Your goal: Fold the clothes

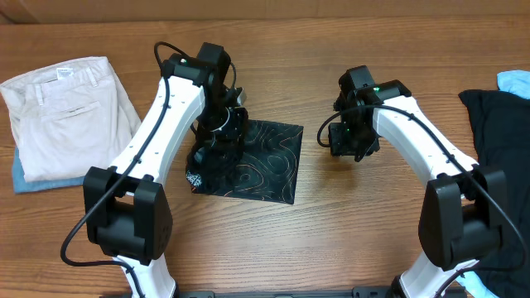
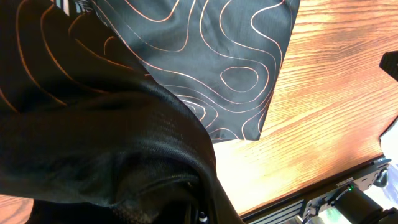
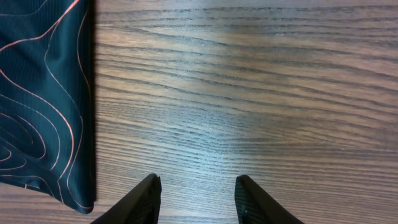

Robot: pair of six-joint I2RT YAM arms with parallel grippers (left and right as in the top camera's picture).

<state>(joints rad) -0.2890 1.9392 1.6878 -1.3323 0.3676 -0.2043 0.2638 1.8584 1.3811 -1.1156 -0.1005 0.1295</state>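
Note:
The clothes in the middle are a thin black top (image 1: pixel 269 161) with orange wavy lines, lying partly folded on the wooden table. My left gripper (image 1: pixel 222 126) is over its left part, shut on a raised bunch of the fabric. In the left wrist view the top (image 2: pixel 211 56) spreads flat beyond, and a dark fold (image 2: pixel 112 149) hides the jaws. My right gripper (image 1: pixel 344 142) stands open to the right of the top, above bare wood. In the right wrist view its fingertips (image 3: pixel 151 186) are apart with nothing between them, and the top's edge (image 3: pixel 43 93) lies to the left.
Folded beige trousers (image 1: pixel 66 112) lie at the far left on a blue cloth (image 1: pixel 29 184). A plain black garment (image 1: pixel 501 157) is heaped at the right edge, with a light blue item (image 1: pixel 515 83) behind it. The table's front rail (image 2: pixel 348 186) shows in the left wrist view.

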